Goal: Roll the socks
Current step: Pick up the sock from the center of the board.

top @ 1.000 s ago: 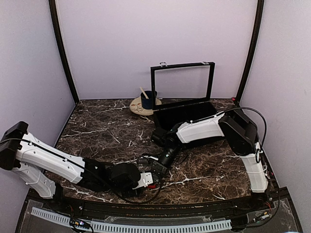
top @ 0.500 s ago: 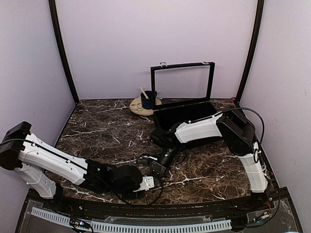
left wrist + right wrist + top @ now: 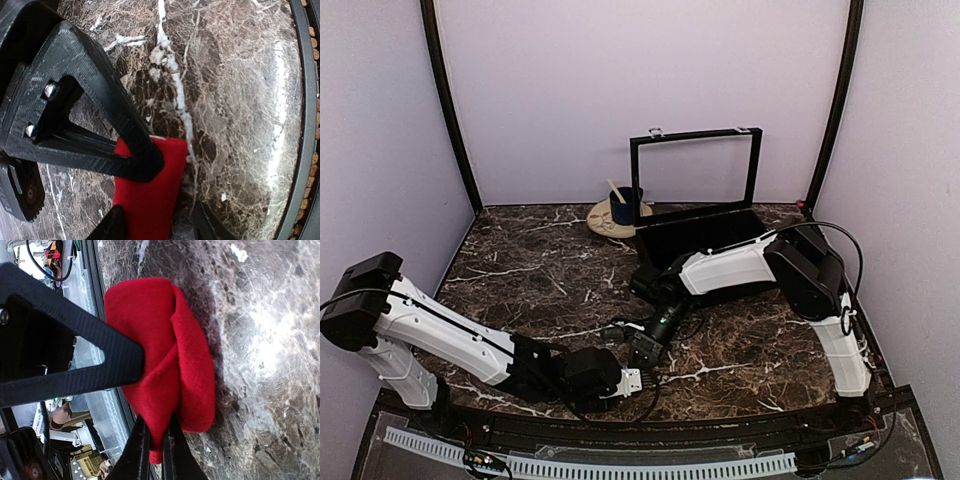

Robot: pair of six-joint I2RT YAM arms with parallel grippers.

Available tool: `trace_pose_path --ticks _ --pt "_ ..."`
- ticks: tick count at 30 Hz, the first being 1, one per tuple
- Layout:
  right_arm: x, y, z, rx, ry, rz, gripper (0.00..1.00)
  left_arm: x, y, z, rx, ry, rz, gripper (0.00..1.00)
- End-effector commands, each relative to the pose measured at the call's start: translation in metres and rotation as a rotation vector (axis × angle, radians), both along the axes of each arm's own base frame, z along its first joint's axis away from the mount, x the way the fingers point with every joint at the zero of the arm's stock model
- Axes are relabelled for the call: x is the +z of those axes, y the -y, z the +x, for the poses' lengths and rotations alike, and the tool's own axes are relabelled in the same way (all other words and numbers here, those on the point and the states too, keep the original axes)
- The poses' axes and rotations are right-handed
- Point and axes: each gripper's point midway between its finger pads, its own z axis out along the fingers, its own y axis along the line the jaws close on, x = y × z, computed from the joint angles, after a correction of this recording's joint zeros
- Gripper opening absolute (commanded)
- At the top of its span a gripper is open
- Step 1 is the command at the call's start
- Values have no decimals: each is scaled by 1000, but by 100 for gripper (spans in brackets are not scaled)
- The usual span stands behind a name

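The socks (image 3: 165, 340) lie as one bright red bundle on the worktop (image 3: 240, 100), close to its near edge and about midway along it. From above, the two arms hide them.

The right jaws are clenched on a fold at one end of the bundle. The right wrist view shows them edge-on as two thin blades with a lip of cloth nipped between. That grip probably pins the loose end so the wound turn cannot spring open. In the left wrist view, one of their black fingers rests its tip on the fabric.

The left jaws are released and stand on either side of the bundle, one tip against the cloth and the other just beside it. They seem placed to take or press the roll.

The cloth is a soft, matt knit, folded over itself into a plump curl with rounded edges. Only red shows. The worktop is hard and glossy, with a dark brown stone pattern and white veins. The jaws are ribbed black plastic with triangular cut-outs.
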Motion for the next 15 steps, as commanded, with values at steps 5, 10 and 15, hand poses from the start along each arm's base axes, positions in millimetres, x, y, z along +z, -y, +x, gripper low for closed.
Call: trace_pose_path --ticks 5,10,15 --pt "-2 2 2 3 -26 -5 0 -9 0 2 -6 10 46 49" --pt "-1 2 2 0 -31 -2 0 -16 -3 2 1 -15 74 48" --pt "1 1 2 -2 -40 4 0 -27 -6 -1 7 -69 104 44"
